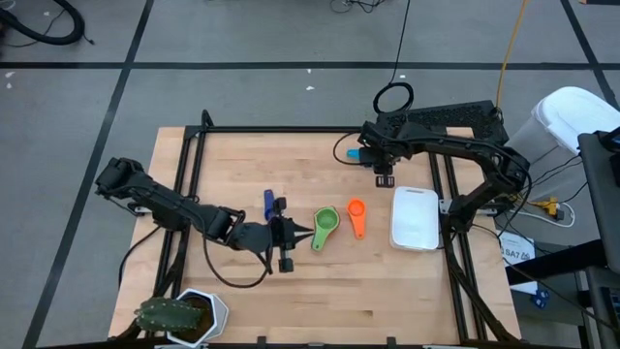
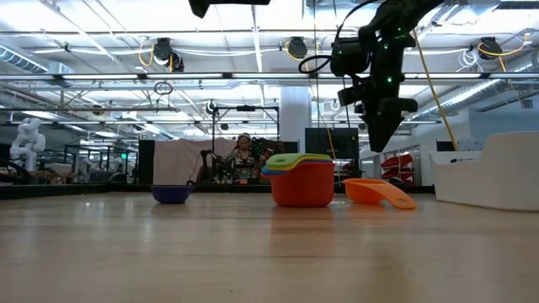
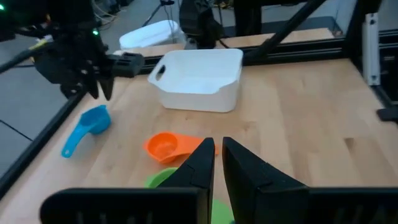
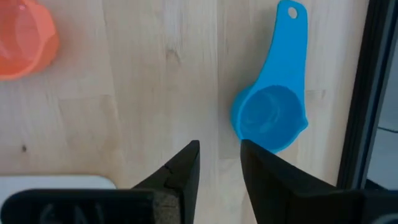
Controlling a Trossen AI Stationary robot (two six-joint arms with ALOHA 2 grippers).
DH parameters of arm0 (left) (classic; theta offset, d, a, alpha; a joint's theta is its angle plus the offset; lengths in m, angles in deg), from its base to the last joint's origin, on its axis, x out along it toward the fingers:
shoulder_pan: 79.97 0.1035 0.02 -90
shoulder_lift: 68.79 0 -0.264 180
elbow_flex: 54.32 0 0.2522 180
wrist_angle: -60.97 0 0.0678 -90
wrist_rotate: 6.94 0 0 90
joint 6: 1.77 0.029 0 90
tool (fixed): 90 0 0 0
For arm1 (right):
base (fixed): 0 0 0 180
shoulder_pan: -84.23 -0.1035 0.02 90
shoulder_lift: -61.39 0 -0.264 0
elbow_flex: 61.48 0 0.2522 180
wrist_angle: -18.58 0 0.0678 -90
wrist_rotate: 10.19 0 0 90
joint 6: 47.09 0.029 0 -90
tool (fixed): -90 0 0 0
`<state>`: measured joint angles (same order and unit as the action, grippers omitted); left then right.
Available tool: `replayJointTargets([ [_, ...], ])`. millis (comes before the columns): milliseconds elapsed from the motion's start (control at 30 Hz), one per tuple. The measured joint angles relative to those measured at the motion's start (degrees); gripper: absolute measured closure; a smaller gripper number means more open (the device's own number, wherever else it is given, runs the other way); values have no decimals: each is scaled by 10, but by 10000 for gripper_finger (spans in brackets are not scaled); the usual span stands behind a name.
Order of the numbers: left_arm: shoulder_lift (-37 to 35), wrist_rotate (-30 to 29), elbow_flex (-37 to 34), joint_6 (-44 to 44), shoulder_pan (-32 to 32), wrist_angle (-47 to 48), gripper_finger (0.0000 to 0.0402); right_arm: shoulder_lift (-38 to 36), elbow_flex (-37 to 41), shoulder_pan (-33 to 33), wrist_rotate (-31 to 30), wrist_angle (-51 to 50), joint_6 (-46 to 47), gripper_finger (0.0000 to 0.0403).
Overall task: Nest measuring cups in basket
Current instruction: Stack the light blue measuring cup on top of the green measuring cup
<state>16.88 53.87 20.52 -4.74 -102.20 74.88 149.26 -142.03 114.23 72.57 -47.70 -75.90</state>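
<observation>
Two arms show from above: the left gripper (image 1: 308, 233) is raised just beside the green cup (image 1: 324, 229), the orange cup (image 1: 356, 215) between it and the white basket (image 1: 415, 219). In the left wrist view its fingers (image 3: 200, 167) are almost together (holding nothing). The right gripper (image 4: 219, 163) hangs slightly apart near the light blue cup (image 4: 272, 112)

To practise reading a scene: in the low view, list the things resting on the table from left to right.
Small dark blue plastic cup → stack of nested plastic cups, red outermost → orange plastic scoop cup with flat handle → white rectangular plastic basket.
</observation>
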Motion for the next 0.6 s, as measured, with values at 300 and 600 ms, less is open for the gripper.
replayJointTargets([
  [300, 0, 1, 0, 3, 25, 11, 364, 0, 48, 20, 39, 88, -41, 293],
  [600, 0, 5, 0, 3, 36, 10, 364, 0, 72, 78, 44, 139, -67, 293],
])
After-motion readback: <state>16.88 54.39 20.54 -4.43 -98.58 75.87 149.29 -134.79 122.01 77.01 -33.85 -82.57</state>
